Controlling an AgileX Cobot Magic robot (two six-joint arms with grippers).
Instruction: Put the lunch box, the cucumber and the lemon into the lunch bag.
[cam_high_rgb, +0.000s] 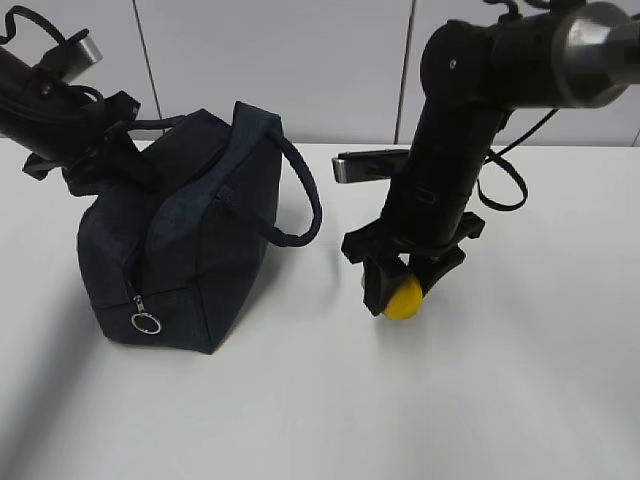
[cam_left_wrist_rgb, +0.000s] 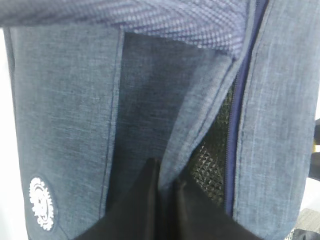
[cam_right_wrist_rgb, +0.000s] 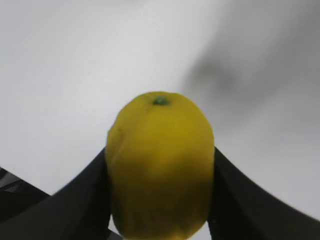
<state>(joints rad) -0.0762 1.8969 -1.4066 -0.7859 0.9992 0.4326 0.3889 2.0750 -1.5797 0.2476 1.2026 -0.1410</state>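
The dark navy lunch bag (cam_high_rgb: 190, 250) stands on the white table at the left, its top zipper (cam_left_wrist_rgb: 231, 150) parted so black mesh lining shows inside. My left gripper (cam_left_wrist_rgb: 165, 176) is shut on a fold of the bag's fabric beside that opening, at the bag's upper left (cam_high_rgb: 105, 160). To the right of the bag my right gripper (cam_high_rgb: 400, 290) points down, shut on the yellow lemon (cam_high_rgb: 405, 301). The lemon (cam_right_wrist_rgb: 160, 165) fills the gap between the black fingers (cam_right_wrist_rgb: 75, 200), low over the table; whether it touches I cannot tell. The lunch box and the cucumber are out of view.
A silver ring pull (cam_high_rgb: 147, 322) hangs at the bag's near lower corner. One loop handle (cam_high_rgb: 305, 205) arches toward the right arm. A dark flat object with a silver end (cam_high_rgb: 362, 165) is mounted on the right arm's wrist. White wall panels close the far side.
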